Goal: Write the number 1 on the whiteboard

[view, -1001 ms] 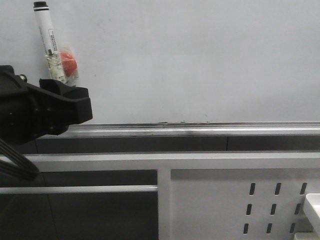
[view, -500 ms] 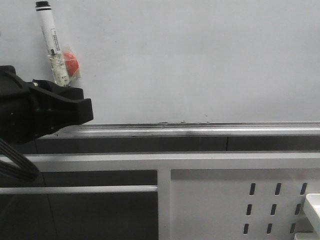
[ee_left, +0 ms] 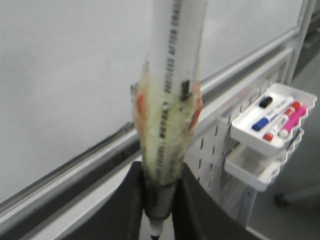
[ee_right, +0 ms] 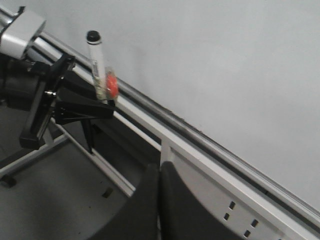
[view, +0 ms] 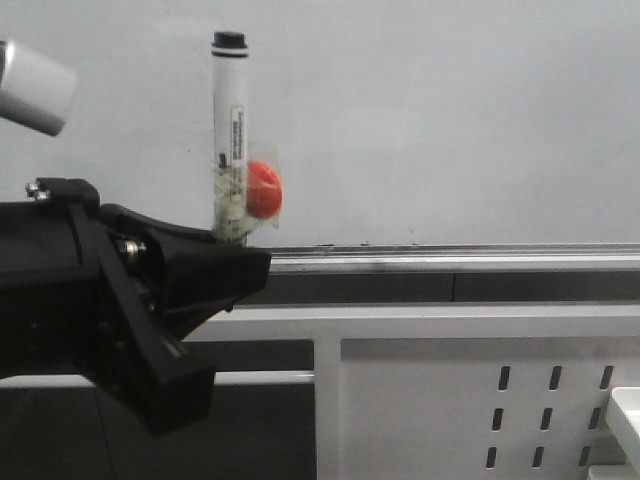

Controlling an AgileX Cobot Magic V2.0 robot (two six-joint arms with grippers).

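My left gripper (view: pixel 235 255) is shut on a white marker pen (view: pixel 230 120), which stands nearly upright with its black end up. A red lump (view: pixel 263 188) is taped to the pen with clear tape. The pen stands in front of the whiteboard (view: pixel 430 120), low on its left part, just above the silver ledge (view: pixel 450 256). No black stroke of the number 1 shows on the board. In the left wrist view the fingers (ee_left: pixel 131 200) clamp the pen (ee_left: pixel 172 100). My right gripper (ee_right: pixel 160 172) is shut and empty, back from the board (ee_right: pixel 215 55).
A white perforated metal panel (view: pixel 480 400) sits below the ledge. A white tray (ee_left: pixel 272 117) with black, blue, red and pink markers hangs on it, with a second tray (ee_left: pixel 255 167) beneath. A tray corner (view: pixel 625 410) shows at the lower right.
My left gripper has moved right and looms larger in the front view, carrying the pen with it. The pen has gone from leaning left to nearly upright.
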